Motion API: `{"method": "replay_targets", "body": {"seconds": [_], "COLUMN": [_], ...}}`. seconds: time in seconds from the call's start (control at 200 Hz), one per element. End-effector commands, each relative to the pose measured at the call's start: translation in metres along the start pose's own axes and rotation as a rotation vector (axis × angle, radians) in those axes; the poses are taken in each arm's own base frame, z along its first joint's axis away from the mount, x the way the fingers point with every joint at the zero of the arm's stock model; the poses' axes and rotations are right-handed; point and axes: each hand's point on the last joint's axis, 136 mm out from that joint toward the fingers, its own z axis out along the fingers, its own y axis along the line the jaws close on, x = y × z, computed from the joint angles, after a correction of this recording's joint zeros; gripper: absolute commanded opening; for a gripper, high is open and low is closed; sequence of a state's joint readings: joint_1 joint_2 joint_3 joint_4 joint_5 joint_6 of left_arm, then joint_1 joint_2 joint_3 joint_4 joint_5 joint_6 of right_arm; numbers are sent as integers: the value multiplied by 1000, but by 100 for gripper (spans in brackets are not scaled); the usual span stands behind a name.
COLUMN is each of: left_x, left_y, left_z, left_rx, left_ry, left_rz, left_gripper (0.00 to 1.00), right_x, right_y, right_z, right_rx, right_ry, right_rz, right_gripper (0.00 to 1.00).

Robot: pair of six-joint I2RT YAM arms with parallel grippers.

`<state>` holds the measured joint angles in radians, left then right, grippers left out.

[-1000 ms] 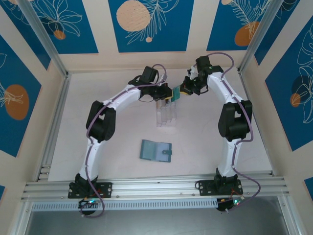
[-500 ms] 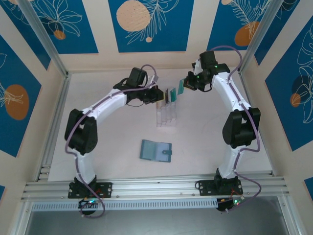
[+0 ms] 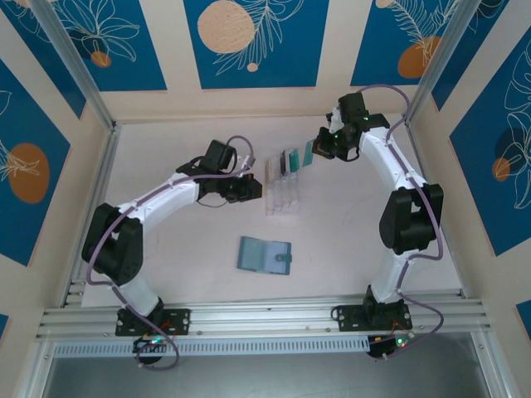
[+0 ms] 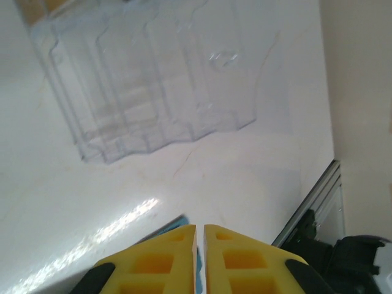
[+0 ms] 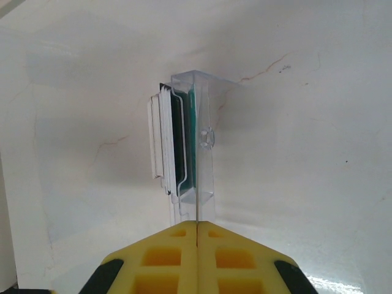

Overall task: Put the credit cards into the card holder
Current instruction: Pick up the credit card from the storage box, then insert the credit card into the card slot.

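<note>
credit cards (image 3: 295, 157): in rack (image 3: 282, 199) far end | card holder (image 3: 265, 255): before rack

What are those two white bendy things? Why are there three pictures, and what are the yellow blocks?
They are robot arms bolted to a table: a left arm and a right arm. The big picture comes from a camera high above, looking down. The other two come from small cameras on each arm's wrist, so the yellow blocks are the gripper fingers seen up close.

On the table lie a small teal wallet and a clear plastic rack with a few cards standing at its far end.

The right gripper is shut and, from above, seems to pinch one teal card. The left gripper is nearly closed and holds nothing.
</note>
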<state>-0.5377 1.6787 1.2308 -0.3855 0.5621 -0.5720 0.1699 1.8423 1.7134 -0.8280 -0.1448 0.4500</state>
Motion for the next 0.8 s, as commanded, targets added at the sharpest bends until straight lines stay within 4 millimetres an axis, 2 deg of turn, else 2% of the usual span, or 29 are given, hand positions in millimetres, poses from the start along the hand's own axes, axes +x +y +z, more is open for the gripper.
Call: {"method": "replay_targets", "body": {"seconds": [0.0,0.15,0.27,0.415,0.53,0.705,0.795], "left_x": [26,54,73,94,106,123,131], "left_y": [14,29,38,48,56,62,68], "left_z": [2,8,12,18,21,27,32], "left_rx": [-63,-128,-174,-225,-248,-286,-301], "left_ry": [56,121,168,223,248,286,305], "left_rz": [27,44,62,80,77,96,84], "left_gripper": [12,15,15,16,16,18,18], "right_x": [0,11,34,83,122,174,194], "right_y": [18,23,40,56,61,58,57], "right_z": [-23,-30,-36,-29,-23,-15,-10], "right_rx": [-47,-86,-163,-249,-308,-383,-401], "right_ry": [-60,-52,-25,62,119,203,230], "right_rz": [-30,-37,-62,-94,-111,-104,-110], "right_gripper": [0,0,0,0,0,0,0]}}
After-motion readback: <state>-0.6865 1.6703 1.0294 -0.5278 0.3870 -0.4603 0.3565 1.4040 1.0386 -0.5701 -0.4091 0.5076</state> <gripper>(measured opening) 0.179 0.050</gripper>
